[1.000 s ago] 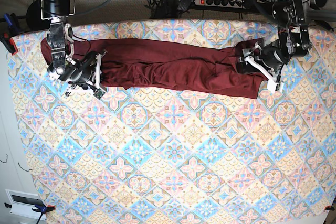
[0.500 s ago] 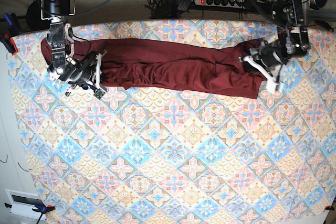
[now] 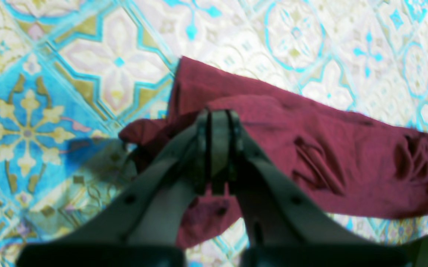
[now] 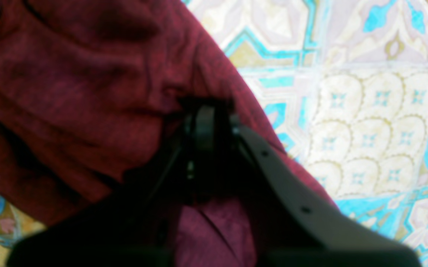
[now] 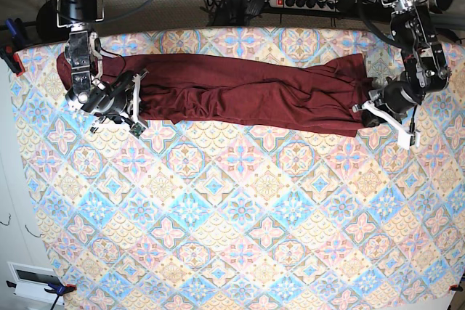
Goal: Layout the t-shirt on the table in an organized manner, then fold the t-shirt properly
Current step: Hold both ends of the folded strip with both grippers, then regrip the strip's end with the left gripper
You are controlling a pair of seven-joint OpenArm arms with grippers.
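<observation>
The desk (image 5: 240, 223), spread with a blue, pink and cream tiled cloth, fills the base view. The t-shirt (image 5: 240, 92) lies along its far edge as a long, rumpled maroon band running from one arm to the other.

Since a second ago the left tool (image 5: 369, 107) has moved from on top of the shirt's end out toward the desk's edge, and its jaws, open then, have come together. That end of the fabric has stayed where it was. The right tool (image 5: 136, 103) and its end of the shirt have not shifted.

The left arm reaches down from the far edge, its forearm angled outward, the tool raised at the shirt's end. Its wrist view shows the fingers (image 3: 217, 144) pressed together with maroon fabric lying below them.

The right arm hangs bent over the opposite end, tool clamped narrow on a fold of cloth (image 4: 88, 111).
</observation>
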